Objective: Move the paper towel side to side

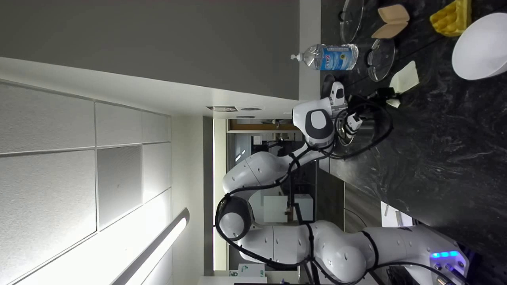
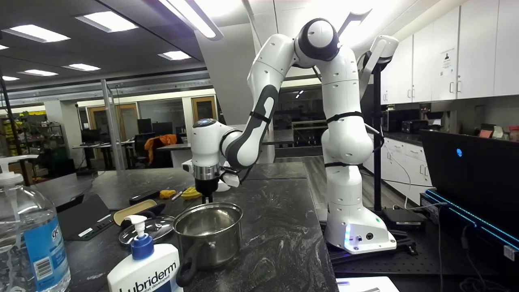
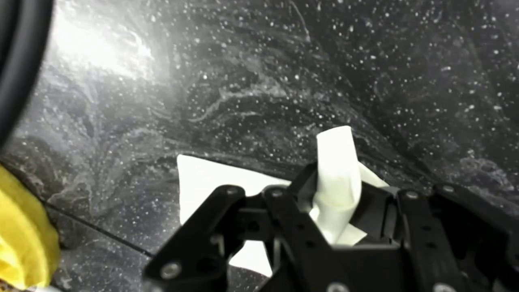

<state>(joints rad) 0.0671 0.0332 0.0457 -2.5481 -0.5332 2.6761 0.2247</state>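
The white paper towel lies on the dark marbled counter in a sideways exterior view, with parts showing on both sides of the fingers. In the wrist view the paper towel spreads flat to the left, and a raised fold stands between the fingertips. My gripper is shut on that fold, low over the counter. It also shows as the black gripper at the towel. In an exterior view the gripper is just behind the pot's rim, and the towel is hidden there.
A steel pot stands close to the gripper. Glass lids, a pump bottle, a tan open box, a yellow object and a white bowl lie around. A lotion bottle stands beside the pot.
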